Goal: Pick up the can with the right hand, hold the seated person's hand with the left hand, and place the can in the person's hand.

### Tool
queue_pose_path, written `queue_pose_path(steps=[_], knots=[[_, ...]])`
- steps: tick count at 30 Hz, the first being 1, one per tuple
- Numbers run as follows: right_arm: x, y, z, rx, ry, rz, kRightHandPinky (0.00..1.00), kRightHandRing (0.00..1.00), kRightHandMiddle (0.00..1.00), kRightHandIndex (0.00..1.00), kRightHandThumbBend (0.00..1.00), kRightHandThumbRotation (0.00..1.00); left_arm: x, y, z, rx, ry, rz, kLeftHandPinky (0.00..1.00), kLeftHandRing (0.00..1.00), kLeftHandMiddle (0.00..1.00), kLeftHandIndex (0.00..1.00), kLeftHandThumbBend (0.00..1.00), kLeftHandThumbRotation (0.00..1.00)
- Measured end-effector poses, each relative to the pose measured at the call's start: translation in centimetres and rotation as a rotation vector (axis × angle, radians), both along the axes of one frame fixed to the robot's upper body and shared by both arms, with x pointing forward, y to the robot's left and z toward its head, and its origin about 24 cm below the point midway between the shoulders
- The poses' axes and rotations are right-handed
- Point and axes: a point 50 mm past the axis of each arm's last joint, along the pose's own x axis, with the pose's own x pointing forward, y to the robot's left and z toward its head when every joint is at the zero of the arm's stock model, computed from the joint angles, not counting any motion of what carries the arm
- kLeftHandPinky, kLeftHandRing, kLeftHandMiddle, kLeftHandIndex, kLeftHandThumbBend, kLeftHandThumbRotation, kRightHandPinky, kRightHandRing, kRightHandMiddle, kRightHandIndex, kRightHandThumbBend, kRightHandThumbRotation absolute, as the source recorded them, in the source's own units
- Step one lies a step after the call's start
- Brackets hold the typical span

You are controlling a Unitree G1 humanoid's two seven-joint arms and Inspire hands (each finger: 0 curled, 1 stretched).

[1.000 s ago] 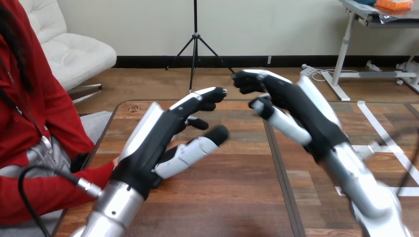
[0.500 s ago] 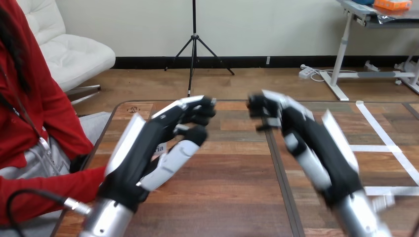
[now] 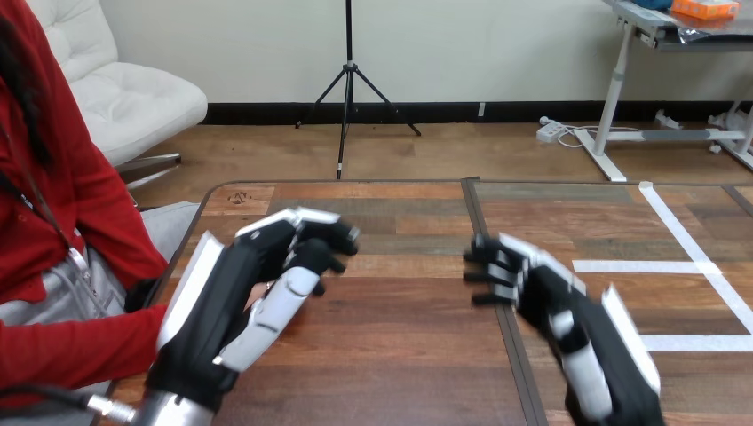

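Left of the dark seam (image 3: 476, 226) in the wooden table (image 3: 400, 355), finds the left hand (image 3: 233, 297) poised over the boards, back turned up, close above the person's red sleeve (image 3: 75, 346) coming in from the table edge farthest from the seam. Suggests a reach to support the person's hand, probably tucked beneath; cannot tell whether it grips anything there. Just right of the seam, finds the right hand (image 3: 555, 302) low over the wood, fingers (image 3: 497, 264) stretched out toward the seam, mostly open and holding nothing. Cannot tell where the can is, so judges the pickup as not yet done. Further right of the seam, notes white tape lines (image 3: 639, 264) on the tabletop, likely placement marks. Reads no label, brand or writing on the hands or table.
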Motion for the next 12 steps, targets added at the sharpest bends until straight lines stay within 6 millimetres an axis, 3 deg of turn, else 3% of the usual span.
queue_pose_path(steps=[12], knots=[[-1.8, 0.4, -1.3, 0.054, 0.042, -0.011, 0.70, 0.76, 0.80, 0.81, 0.84, 1.00, -1.0, 0.7, -0.8, -0.066, 0.055, 0.006, 0.44, 0.55, 0.61, 0.58, 0.36, 0.87]])
